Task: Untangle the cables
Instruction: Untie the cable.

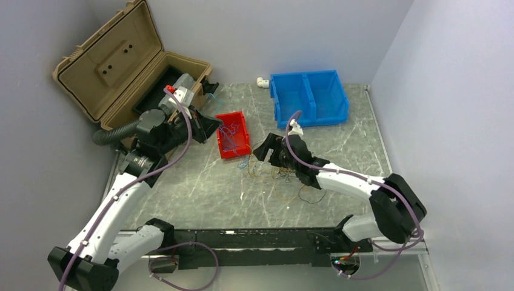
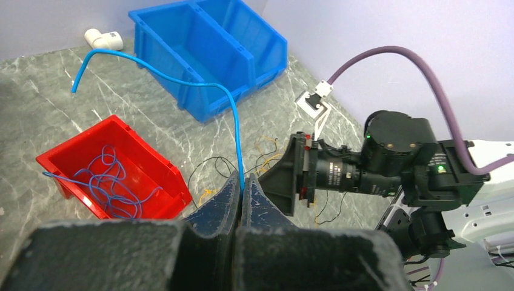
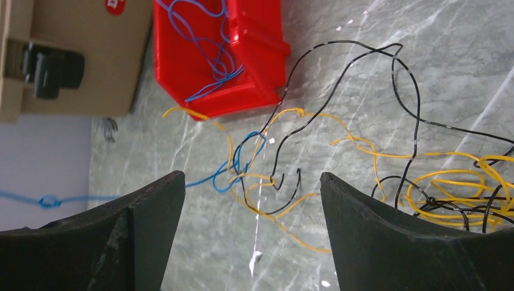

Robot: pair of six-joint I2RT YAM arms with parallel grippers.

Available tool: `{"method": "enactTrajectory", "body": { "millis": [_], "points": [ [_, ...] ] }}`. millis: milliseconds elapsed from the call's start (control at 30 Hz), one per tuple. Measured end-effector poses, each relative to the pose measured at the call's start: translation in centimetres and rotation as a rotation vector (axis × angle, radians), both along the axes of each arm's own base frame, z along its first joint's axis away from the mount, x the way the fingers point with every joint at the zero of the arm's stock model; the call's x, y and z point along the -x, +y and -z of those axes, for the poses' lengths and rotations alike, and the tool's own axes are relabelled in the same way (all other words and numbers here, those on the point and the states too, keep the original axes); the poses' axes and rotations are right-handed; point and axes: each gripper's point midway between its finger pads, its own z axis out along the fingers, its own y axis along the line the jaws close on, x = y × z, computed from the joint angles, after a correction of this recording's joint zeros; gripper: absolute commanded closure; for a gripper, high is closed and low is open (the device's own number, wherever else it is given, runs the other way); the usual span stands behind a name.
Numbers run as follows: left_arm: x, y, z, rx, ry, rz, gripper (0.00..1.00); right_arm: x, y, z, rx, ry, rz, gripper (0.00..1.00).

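The left gripper [image 2: 241,189] has its jaws pressed together on one blue wire [image 2: 237,139]. The wire's lower end is hidden between them and the rest arcs up and off to the left. The right gripper [image 3: 251,182] hangs, jaws spread wide, over the cables [image 3: 418,121], a loose yellow, black and blue tangle on the table [image 3: 206,254] beside the red bin [image 3: 260,54]; the tangle is cut off at the wrist view's right edge.

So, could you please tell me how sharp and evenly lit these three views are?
Top external: soft, even light, but the cables are barely resolved. Left wrist: the blue cable is crisp, the left claw dark and blurred. Right wrist: cables crisp, right claw dark and soft-edged.
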Motion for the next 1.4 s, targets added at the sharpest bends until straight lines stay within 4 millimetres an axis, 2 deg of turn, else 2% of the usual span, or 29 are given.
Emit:
{"method": "enactTrajectory", "body": {
  "millis": [133,367,533,700,767,833,900,967,1067,1133,1233,1300,1400],
  "points": [
    [0.4,0.1,0.1,0.003,-0.005,0.003,1.0,-1.1,0.4,1.5,-0.011,0.055,0.09,0.15],
    [1.1,0.4,-0.6,0.008,-0.025,0.004,1.0,-1.2,1.2,3.5,0.002,0.096,0.118,0.16],
    [2.3,0.3,-1.7,0.023,-0.058,0.036,1.0,-1.5,1.6,4.8,0.011,0.115,0.12,0.18],
    [3.9,-0.1,-3.0,0.043,-0.095,0.101,1.0,-1.7,1.9,4.5,-0.002,0.105,0.117,0.28],
    [4.3,-0.2,-3.4,0.048,-0.109,0.117,1.0,-1.8,2.0,4.3,-0.012,0.097,0.115,0.38],
    [4.4,-0.3,-3.6,0.05,-0.118,0.127,1.0,-1.9,2.2,4.0,-0.023,0.088,0.111,0.55],
    [4.5,-0.3,-3.8,0.048,-0.123,0.13,1.0,-1.8,2.3,3.9,-0.035,0.081,0.104,0.82],
    [4.5,-0.2,-3.9,0.043,-0.123,0.128,1.0,-1.6,2.3,3.8,-0.041,0.077,0.095,1.0],
    [4.5,0.1,-4.1,0.036,-0.13,0.105,1.0,-1.2,1.9,3.7,-0.055,0.081,0.102,1.0],
    [4.2,0.8,-4.1,0.025,-0.124,0.061,1.0,-1.1,1.3,3.4,-0.054,0.079,0.118,1.0],
    [3.6,2.2,-4.0,0.007,-0.111,-0.035,1.0,-1.2,-0.7,2.7,-0.047,0.065,0.172,1.0],
    [3.2,3.3,-3.8,-0.007,-0.101,-0.111,1.0,-1.5,-3.0,2.4,-0.037,0.057,0.228,1.0],
    [2.7,5.5,-3.1,-0.034,-0.077,-0.239,1.0,-1.9,-8.0,2.3,-0.02,0.053,0.355,1.0]
  ]
}}
